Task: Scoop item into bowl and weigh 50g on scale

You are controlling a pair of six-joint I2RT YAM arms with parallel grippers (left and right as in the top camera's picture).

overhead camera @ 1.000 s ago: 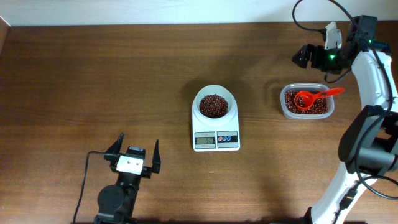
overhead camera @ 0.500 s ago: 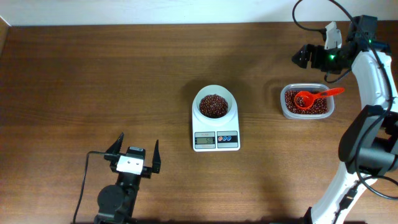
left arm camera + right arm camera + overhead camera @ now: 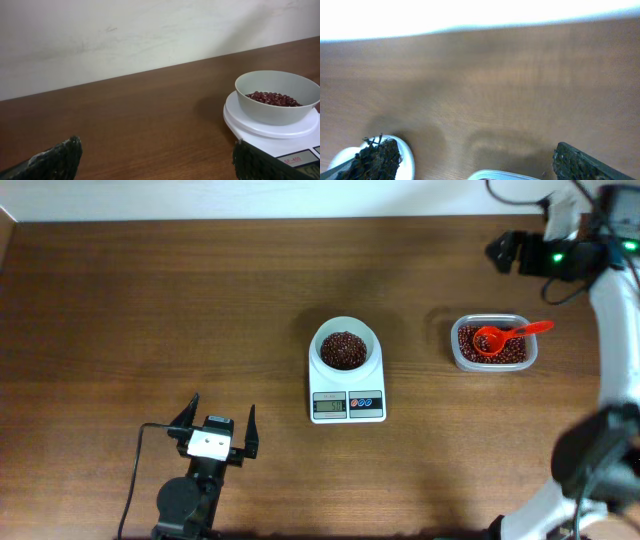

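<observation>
Bowl (image 3: 319, 348) of beans (image 3: 343, 350) on scale (image 3: 347, 408), centre, left gripper (image 3: 220, 421) lower left, right gripper (image 3: 503, 252) upper right — both open, empty.

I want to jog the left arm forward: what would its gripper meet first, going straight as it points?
Likely nothing: the left gripper faces bare table up to the wall. The scale and bowl sit right of that line, though how near it would pass is unclear.
</observation>
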